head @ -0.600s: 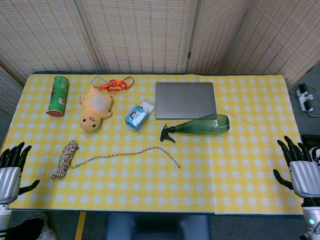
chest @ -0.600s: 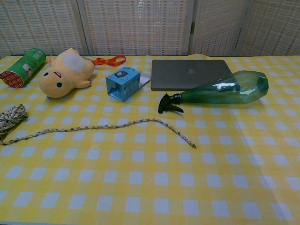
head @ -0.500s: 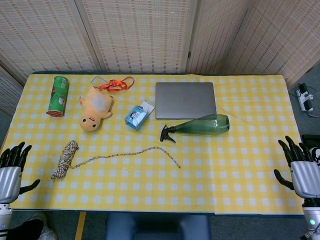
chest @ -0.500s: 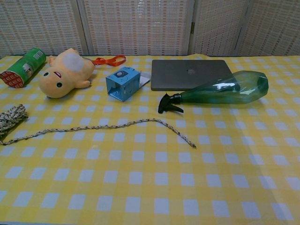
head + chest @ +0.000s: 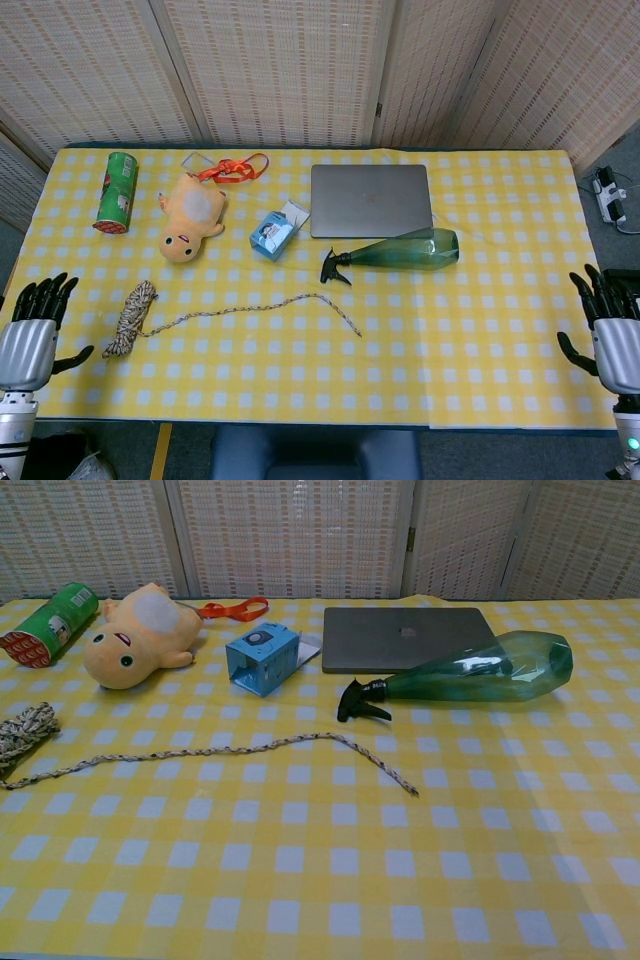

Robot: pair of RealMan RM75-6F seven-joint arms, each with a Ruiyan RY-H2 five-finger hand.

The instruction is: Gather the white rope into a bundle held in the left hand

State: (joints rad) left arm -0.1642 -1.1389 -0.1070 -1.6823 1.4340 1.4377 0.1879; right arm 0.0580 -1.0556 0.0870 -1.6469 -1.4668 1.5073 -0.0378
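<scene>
The white rope is laid on the table near the front left corner, with a coiled portion toward the left edge and a loose tail run out toward the middle of the table. The left hand is positioned just inside the left edge, apart from the rope, with fingers spread and nothing grasped. The right hand is positioned off the right edge, likewise released and holding nothing.

The white rope looks rough and braided, lying on a matt checked cloth. The spray bottle is glossy translucent plastic; the laptop is smooth matt metal.
</scene>
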